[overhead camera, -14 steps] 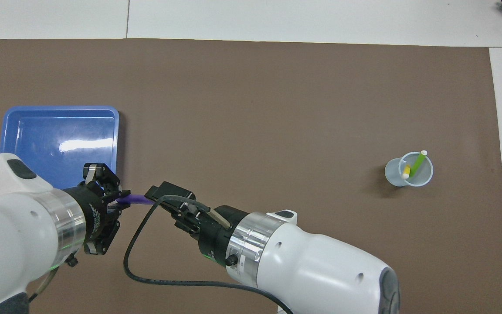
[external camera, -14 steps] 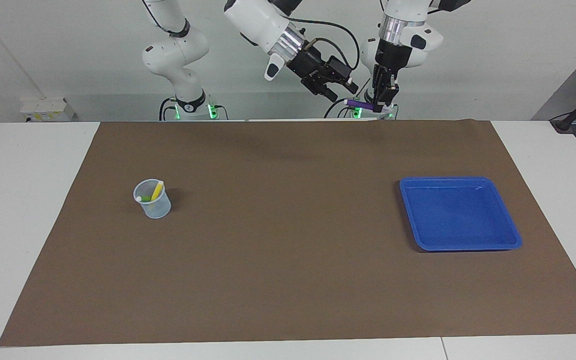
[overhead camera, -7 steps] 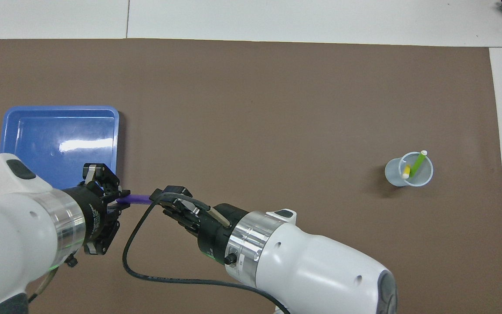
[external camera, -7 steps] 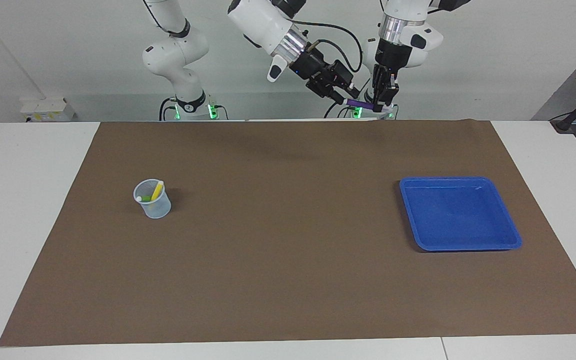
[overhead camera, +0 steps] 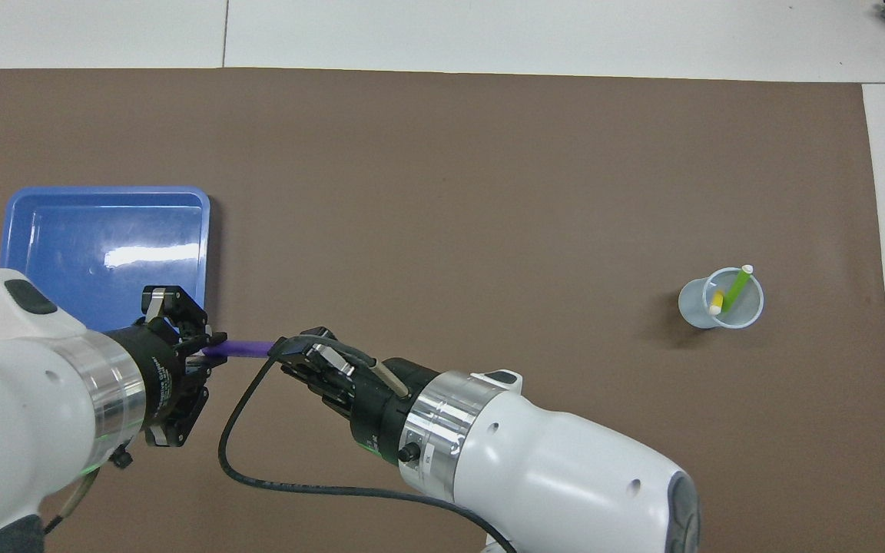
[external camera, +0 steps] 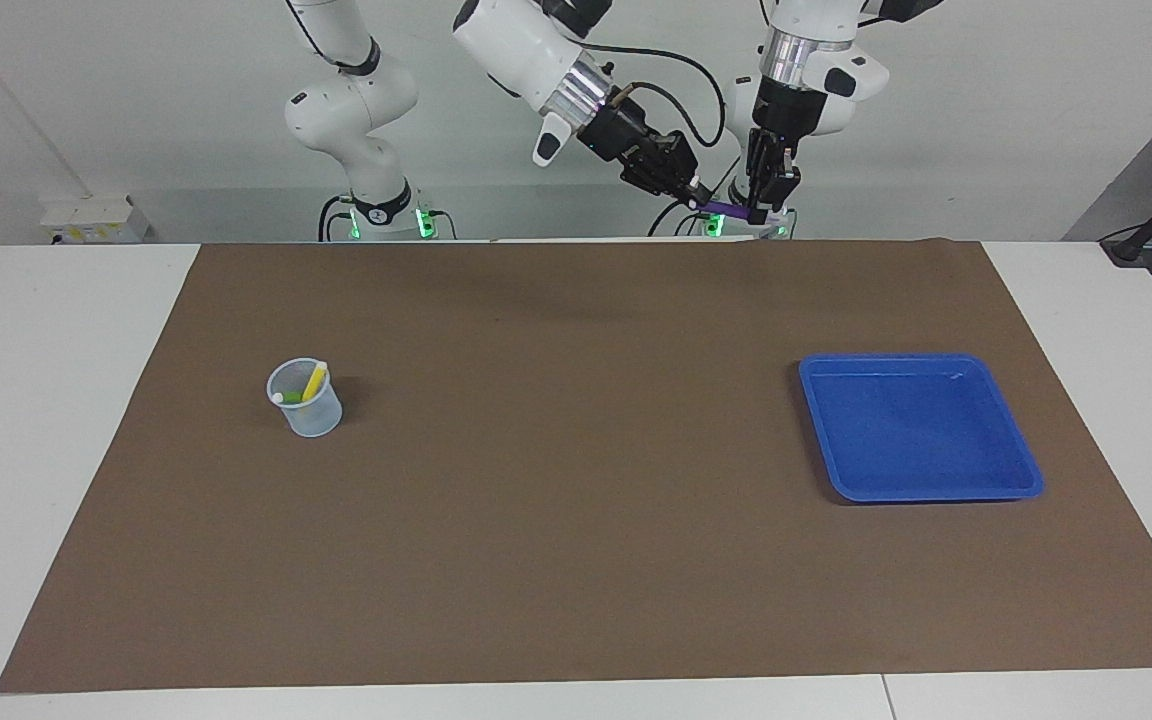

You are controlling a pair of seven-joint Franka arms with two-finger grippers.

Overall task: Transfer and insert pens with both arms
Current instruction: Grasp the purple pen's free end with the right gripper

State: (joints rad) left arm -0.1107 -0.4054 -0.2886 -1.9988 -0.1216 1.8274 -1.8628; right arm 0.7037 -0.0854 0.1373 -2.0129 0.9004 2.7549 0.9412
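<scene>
I hold the purple pen point(external camera: 726, 209) up in the air, flat like a little bridge, so both my arms can reach it. My left pincer point(external camera: 760, 212) is shut tight on one end. My right pincer point(external camera: 700, 197) is closing on the other end, so the pen can pass from one arm to the other. We are high over the edge of the brown mat point(external camera: 576, 560) nearest to me, at the left arm's end. The blue tray point(overhead camera: 20, 207) sits bare on the mat, farther out than my left pincer. The cup point(external camera: 308, 415) stands at the right arm's end of the tabletop point(external camera: 46, 400). The green pen point(overhead camera: 736, 288) and the yellow pen point(external camera: 313, 381) are already in it. I think the purple one goes there next.
</scene>
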